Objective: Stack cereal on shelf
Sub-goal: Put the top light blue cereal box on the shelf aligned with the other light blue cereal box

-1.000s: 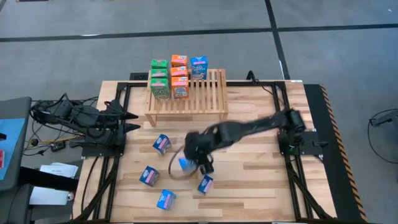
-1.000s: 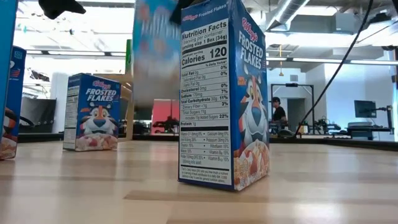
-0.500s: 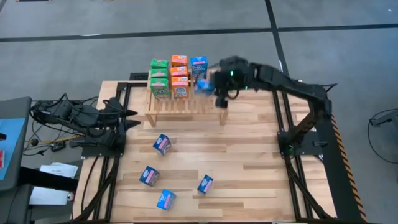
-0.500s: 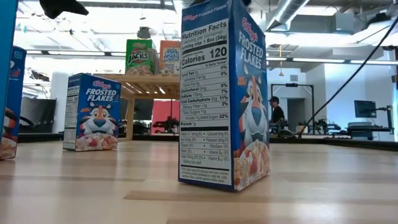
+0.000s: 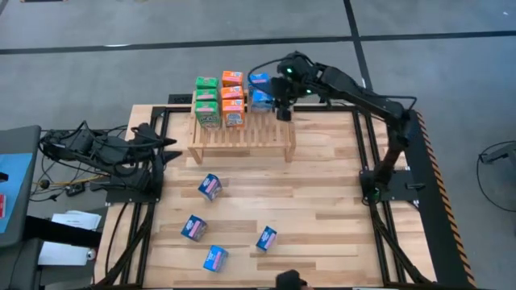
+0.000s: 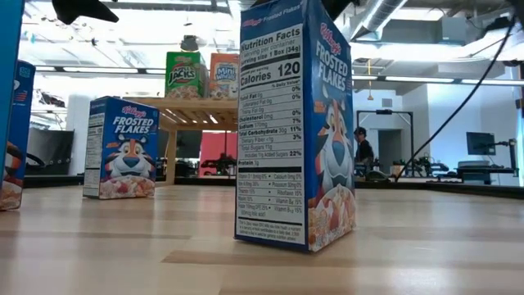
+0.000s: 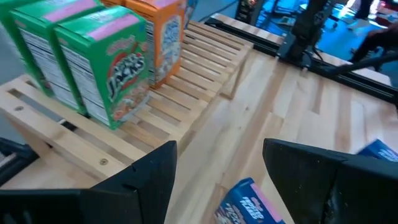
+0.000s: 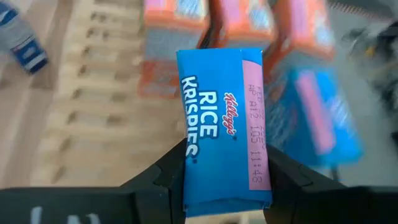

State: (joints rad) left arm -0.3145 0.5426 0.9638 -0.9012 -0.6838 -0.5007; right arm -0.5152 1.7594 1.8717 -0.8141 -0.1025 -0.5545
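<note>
Shelf (image 5: 242,129): your back-left is packed — green boxes (image 5: 206,101), orange boxes (image 5: 233,97) and a blue box (image 5: 258,80) block it. The front slats and the right end are bare, so approach there. On the table (image 5: 322,201), four blue boxes (image 5: 210,187) are scattered front-left — the right half is open. The left claw (image 7: 217,168) is parked at the left edge.

We see the right gripper (image 5: 278,98) upper centre, clamped on a blue box (image 5: 260,100) over the shelf (image 5: 242,129) | green, orange boxes upper left of it | four blue boxes (image 5: 210,187) lower centre | left gripper (image 5: 169,149) parked left, fingers apart
</note>
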